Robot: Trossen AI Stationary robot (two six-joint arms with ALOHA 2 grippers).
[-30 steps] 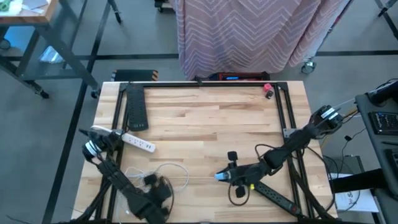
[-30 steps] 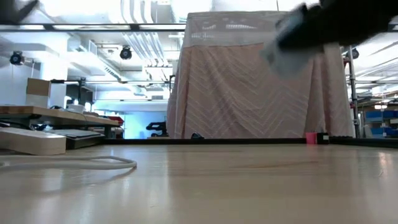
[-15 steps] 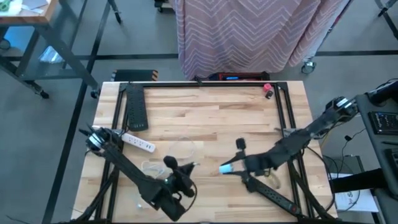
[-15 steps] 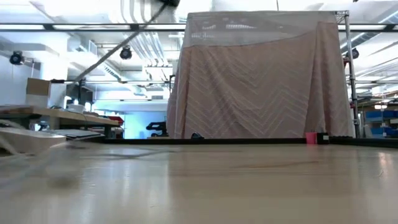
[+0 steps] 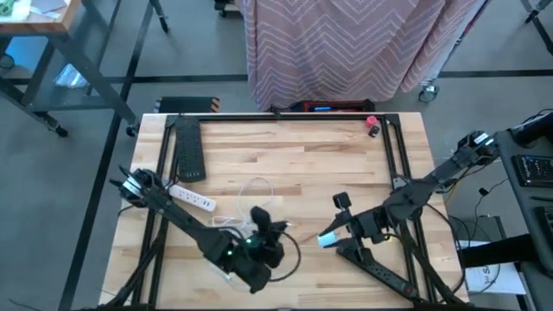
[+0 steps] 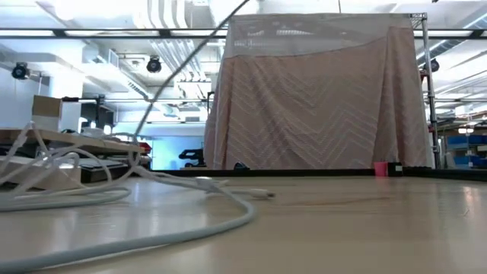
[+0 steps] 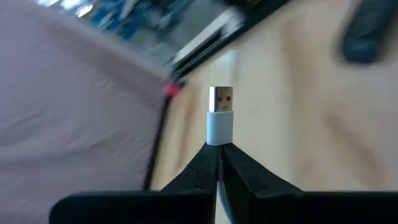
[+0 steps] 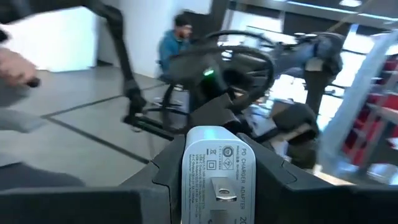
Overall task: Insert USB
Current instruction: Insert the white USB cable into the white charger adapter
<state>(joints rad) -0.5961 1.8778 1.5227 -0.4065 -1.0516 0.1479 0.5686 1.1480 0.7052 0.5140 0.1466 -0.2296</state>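
Observation:
My left gripper [image 5: 281, 228] hovers over the table's near middle, shut on a white USB plug [image 7: 220, 115] whose metal tip points away from the fingers. The plug's white cable [image 5: 251, 192] lies in loops on the table [image 5: 311, 164] and climbs out of the top of the low view [image 6: 183, 65]. To its right my right gripper [image 5: 333, 237] is shut on a white charger adapter [image 8: 211, 167], aimed at the left gripper. The two are a short way apart. My left gripper pinches the plug's white body at its rear end [image 7: 219, 139] between the two fingertips [image 7: 202, 163]. The plug runs on along the fingers, metal tip forward, lifted clear of the table. My right gripper pinches the adapter by its two side faces [image 8: 186, 163], one finger [image 8: 163, 168] on each side, label face toward the wrist camera. The fingers lie about level and come from the table's right. The adapter [image 5: 327, 239] is lifted clear.
A white power strip [image 5: 192, 199] lies at the left, a black one [image 5: 188, 149] at the far left, another black one [image 5: 380, 269] near the right front corner. A pink thing [image 5: 372, 123] sits at the far edge. A person [image 8: 171, 46] shows beyond the table.
My left gripper has risen and swung toward the table's right, rolling its wrist, and drawn the cable along: its loops now lie farther from the near edge. My right gripper has risen with the adapter and drifted a little toward the right edge.

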